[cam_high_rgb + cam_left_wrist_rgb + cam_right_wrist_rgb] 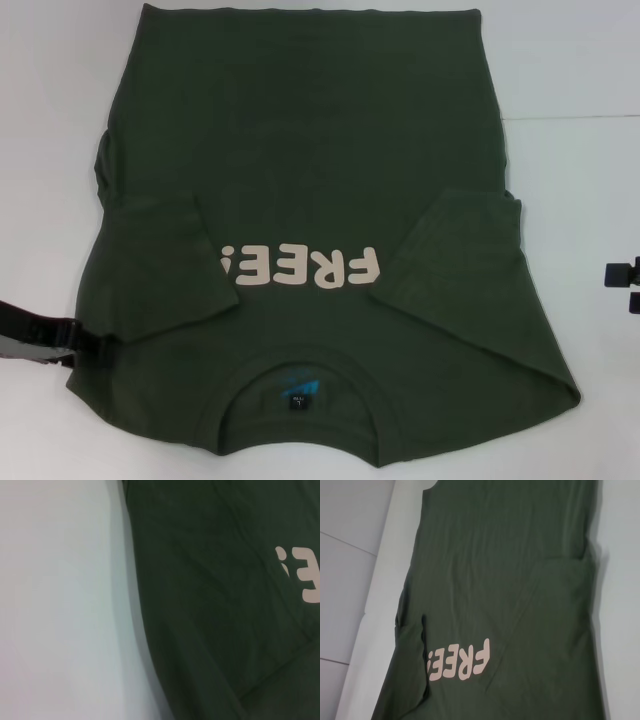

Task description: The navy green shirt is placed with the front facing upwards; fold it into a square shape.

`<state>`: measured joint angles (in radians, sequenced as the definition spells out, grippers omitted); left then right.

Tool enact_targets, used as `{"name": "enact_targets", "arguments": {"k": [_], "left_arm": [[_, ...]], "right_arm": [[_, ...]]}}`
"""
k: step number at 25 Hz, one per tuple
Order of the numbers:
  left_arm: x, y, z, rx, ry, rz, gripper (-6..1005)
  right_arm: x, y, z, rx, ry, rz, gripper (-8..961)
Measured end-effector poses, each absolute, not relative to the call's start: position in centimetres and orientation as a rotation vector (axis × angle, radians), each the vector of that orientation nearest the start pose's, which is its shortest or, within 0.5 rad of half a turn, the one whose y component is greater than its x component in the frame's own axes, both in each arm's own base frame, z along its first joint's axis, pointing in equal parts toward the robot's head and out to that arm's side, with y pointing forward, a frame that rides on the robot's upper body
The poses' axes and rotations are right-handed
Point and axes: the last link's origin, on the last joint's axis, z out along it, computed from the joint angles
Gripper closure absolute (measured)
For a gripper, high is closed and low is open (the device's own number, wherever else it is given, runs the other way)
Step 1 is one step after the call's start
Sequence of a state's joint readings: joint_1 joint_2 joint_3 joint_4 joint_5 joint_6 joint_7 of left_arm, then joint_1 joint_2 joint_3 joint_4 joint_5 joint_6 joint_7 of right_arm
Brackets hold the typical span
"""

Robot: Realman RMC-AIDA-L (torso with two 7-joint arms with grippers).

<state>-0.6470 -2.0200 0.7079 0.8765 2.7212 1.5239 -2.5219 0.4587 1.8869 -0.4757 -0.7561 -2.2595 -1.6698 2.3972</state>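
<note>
Pincers: my left pincer (45, 340) sits low at the worktop's near left edge, just beside the shirt's shoulder; my right pincer (625, 285) pokes in at the right edge, apart from the cloth. The right one is open; I cannot tell from any view whether the left one is released or clenched, and I see nothing held in either.

Worktop: the white worktop (570, 60) carries the whole job, with bare surface showing on both sides of the garment.

Shirt: the navy green shirt (300, 130) lies flat across the middle of the worktop, front up, collar nearest me and hem at the far side.

Sleeves: the left sleeve (160, 265) and the right sleeve (450, 260) both lie turned inward over the chest, so the body already reads as a rough rectangle.

Lettering: the cream "FREE!" print (300, 268) shows upside down between the two sleeves, its ends partly covered by them.

Neck label: a small blue and black neck label (299, 395) sits inside the collar.

Progress: I judge the side folds done; what is left is bringing hem and collar together to make the square, and that has not begun.

Obstacles: nothing else lies on the cloth. The left edge bulges outward a little near the sleeve fold, which may need tidying for a clean square.
</note>
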Motion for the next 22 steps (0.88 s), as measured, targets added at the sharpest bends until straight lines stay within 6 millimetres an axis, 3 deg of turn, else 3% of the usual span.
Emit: {"name": "enact_targets", "arguments": {"k": [7,10,15,22], "left_arm": [[-30.6,35.4,4.6,-2.161,-1.754,0.194,513],[-30.6,35.4,4.7,-2.156,-1.757,0.191,748],[-30.5,35.5,4.8,-2.155,-1.756,0.179,949],[-30.4,35.6,4.9,-2.164,-1.748,0.174,970]], "right_arm": [[33.8,31.2,10.7,-2.077,1.937,0.568,38],[33.8,31.2,11.0,-2.081,1.939,0.553,38],[33.7,31.3,12.0,-2.072,2.0,0.432,38],[32.2,32.6,12.9,-2.071,2.041,0.119,38]]}}
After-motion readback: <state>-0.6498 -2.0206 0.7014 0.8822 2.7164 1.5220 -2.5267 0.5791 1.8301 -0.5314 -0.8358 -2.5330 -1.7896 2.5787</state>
